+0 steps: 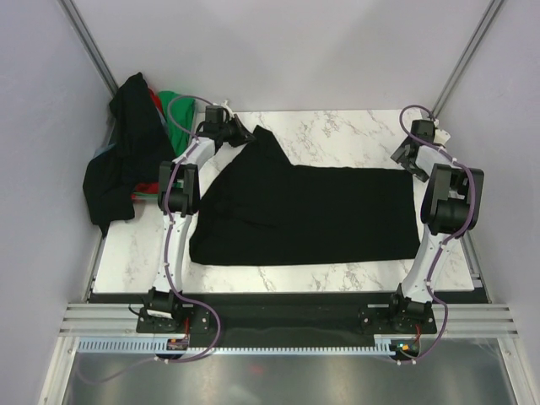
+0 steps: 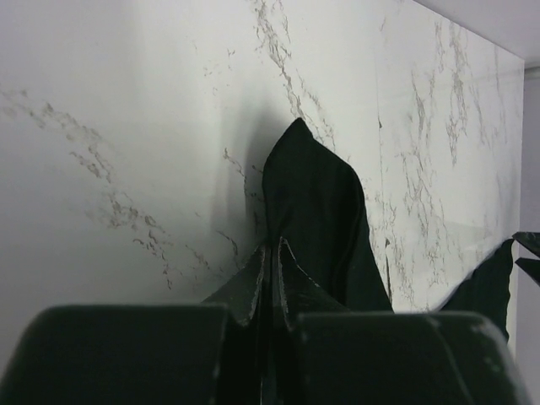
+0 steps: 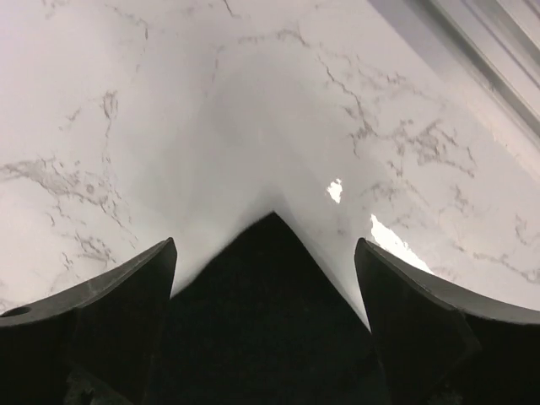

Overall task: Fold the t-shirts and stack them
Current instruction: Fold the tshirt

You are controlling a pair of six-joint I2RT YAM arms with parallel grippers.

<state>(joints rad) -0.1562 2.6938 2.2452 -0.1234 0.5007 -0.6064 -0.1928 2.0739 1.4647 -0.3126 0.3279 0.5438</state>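
The worktop (image 1: 337, 126) is white marble-look stone with grey veins. Pale walls (image 1: 278, 51) close it in, a metal post (image 1: 93, 51) runs up each far corner, and a slotted rail (image 1: 278, 319) crosses the near edge.

A black t-shirt (image 1: 312, 215) lies spread across the middle, mostly flat. Its far-left part is drawn up into a point at the left hand (image 1: 239, 131). In the wrist view that hand (image 2: 272, 253) is clenched on the dark cloth, fingers pressed together. The right hand (image 1: 405, 153) sits at the shirt's far-right corner, and up close it (image 3: 263, 245) is spread wide, with the cloth corner between its fingers.

A heap of t-shirts (image 1: 126, 160) slumps over the far-left edge. Black cloth covers most of it, with only slivers of green and red showing, so I cannot count them. The left arm (image 1: 177, 194) hides part of the spread shirt's left side.
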